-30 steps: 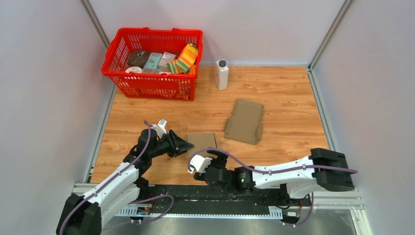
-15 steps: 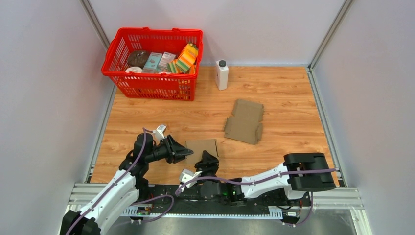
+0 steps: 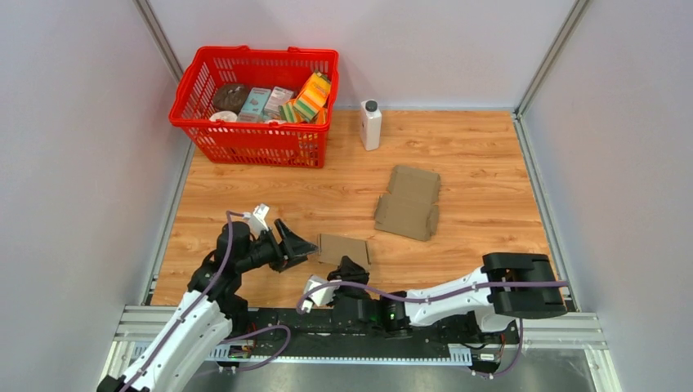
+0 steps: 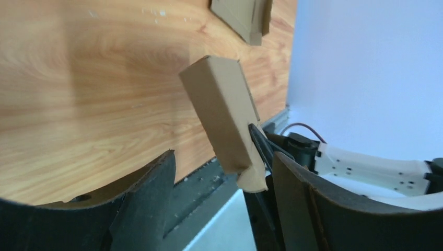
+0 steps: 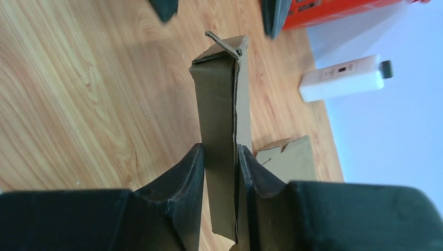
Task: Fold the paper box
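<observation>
The paper box [image 5: 219,94] stands clamped between the right pincer [image 5: 220,152] fingers.

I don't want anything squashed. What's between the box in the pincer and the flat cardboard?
Only bare wooden table separates the box from the flat cardboard, as the top view shows.

1. A small brown cardboard box [image 3: 343,247], partly folded and pressed nearly flat, was held above the front part of the wooden bench [image 3: 474,163], near the centre.
2. Its near end was pinched between the two fingers of the right hand [image 5: 220,151]. The rest stuck out free, with a small loose flap bent at the far tip.
3. A second brown cardboard blank [image 3: 409,202], unfolded with its flaps spread, lay flat on the bench farther back and to the right, well apart from the first.
</observation>
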`<state>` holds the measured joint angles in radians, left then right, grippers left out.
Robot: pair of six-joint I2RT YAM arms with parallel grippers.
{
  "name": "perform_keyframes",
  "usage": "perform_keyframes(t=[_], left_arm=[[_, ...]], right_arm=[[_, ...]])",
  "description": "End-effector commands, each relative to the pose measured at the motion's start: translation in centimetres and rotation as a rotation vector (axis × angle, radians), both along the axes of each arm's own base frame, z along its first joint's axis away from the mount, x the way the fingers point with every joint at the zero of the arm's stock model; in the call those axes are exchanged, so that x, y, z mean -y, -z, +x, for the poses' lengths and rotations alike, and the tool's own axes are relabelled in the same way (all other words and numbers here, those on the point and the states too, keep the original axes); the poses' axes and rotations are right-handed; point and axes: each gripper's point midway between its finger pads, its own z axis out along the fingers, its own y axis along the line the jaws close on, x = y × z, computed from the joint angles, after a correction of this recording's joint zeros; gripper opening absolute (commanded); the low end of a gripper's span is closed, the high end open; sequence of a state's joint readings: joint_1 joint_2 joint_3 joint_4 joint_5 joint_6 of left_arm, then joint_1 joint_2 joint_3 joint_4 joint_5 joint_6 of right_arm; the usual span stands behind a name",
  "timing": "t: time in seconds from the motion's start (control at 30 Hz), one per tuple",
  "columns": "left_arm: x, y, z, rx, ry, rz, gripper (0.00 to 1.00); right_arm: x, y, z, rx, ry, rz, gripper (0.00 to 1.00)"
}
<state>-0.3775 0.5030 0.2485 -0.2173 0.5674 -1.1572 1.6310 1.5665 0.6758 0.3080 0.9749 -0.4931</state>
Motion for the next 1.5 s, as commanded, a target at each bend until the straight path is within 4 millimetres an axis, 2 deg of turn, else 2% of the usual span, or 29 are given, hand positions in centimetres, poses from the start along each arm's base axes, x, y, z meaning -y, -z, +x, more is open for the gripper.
perform_keyframes(t=[0.0, 0.03, 0.07, 0.13, 0.2, 0.33, 0.37, 0.47, 0.57, 0.67, 0.83, 0.9, 1.07, 1.47], left_arm=[[-4.1, 0.4, 0.6, 0.139, -0.087, 0.300, 0.76], [-4.9, -0.5, 0.6, 0.191, -0.118, 0.323, 0.76], [-6.3, 0.2, 0.6, 0.200, -0.157, 0.393, 0.76], [-7.4, -0.3, 0.5, 0.263, -0.202, 0.419, 0.73], [-7.9, -0.3, 0.4, 0.296, -0.211, 0.436, 0.69], [-6.1, -0.9, 0.6, 0.346, -0.143, 0.363, 0.64], [-5.2, -1.8, 0.7, 0.388, -0.105, 0.323, 0.63], [-3.7, -2.9, 1.2, 0.436, -0.041, 0.277, 0.61], [-2.5, -3.4, 1.9, 0.457, 0.014, 0.257, 0.59], [-1.9, -3.1, 2.8, 0.457, 0.048, 0.298, 0.59], [-0.7, -2.7, 4.3, 0.477, 0.081, 0.343, 0.57], [-0.4, -2.8, 5.1, 0.502, 0.074, 0.360, 0.56], [1.1, -2.5, 6.5, 0.537, 0.134, 0.404, 0.50], [3.0, -2.4, 8.8, 0.556, 0.205, 0.468, 0.48]], right_arm=[[0.2, -0.7, -0.3, -0.212, 0.014, 0.113, 0.20], [0.2, -0.8, -0.3, -0.252, 0.011, 0.118, 0.20], [0.8, 0.2, -0.2, -0.329, 0.015, 0.104, 0.19], [0.7, -0.3, -0.2, -0.461, -0.006, 0.140, 0.20], [1.3, 0.7, -0.1, -0.636, -0.026, 0.139, 0.21], [1.4, 0.9, 0.4, -0.870, -0.037, 0.120, 0.23], [1.5, 1.2, 0.6, -0.941, -0.035, 0.094, 0.22], [1.6, 2.1, 0.8, -1.052, -0.022, 0.060, 0.24], [1.1, 3.7, 1.6, -1.114, 0.014, 0.028, 0.26], [0.9, 3.8, 2.8, -1.093, 0.048, 0.047, 0.32], [1.1, 3.7, 4.4, -1.061, 0.086, 0.101, 0.51], [1.3, 4.0, 4.6, -1.064, 0.093, 0.101, 0.52], [1.6, 4.3, 4.9, -1.095, 0.085, 0.125, 0.49], [1.4, 4.1, 5.0, -1.149, 0.024, 0.171, 0.31]])
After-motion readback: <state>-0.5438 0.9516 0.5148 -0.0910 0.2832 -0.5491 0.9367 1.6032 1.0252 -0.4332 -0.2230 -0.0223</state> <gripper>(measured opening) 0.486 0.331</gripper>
